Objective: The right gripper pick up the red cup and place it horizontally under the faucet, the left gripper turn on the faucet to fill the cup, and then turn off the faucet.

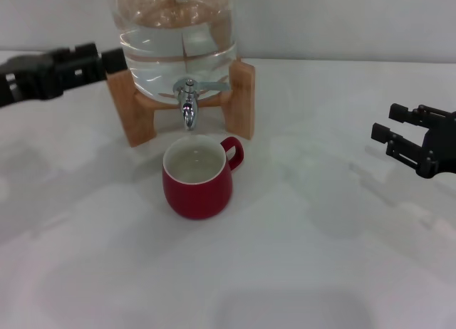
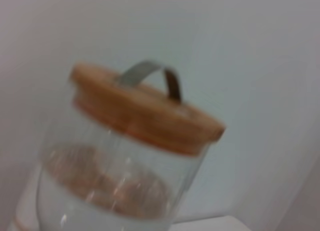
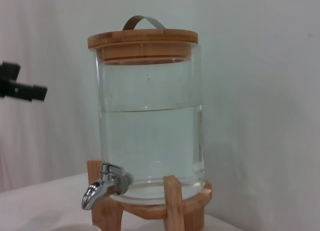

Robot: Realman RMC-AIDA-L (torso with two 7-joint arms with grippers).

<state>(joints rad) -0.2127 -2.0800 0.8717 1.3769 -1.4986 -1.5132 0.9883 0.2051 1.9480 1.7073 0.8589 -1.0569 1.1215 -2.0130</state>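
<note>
- The red cup (image 1: 197, 181) stands upright on the table (image 1: 320, 258), just below the faucet (image 1: 188, 101), handle toward 2 o'clock.
- The left gripper (image 1: 107, 62) hovers at 10 o'clock from the cup, beside the water dispenser (image 1: 178, 30); its fingers are open.
- The right gripper (image 1: 388, 129) hangs at 3 o'clock, well apart, fingers spread, holding nothing.
</note>
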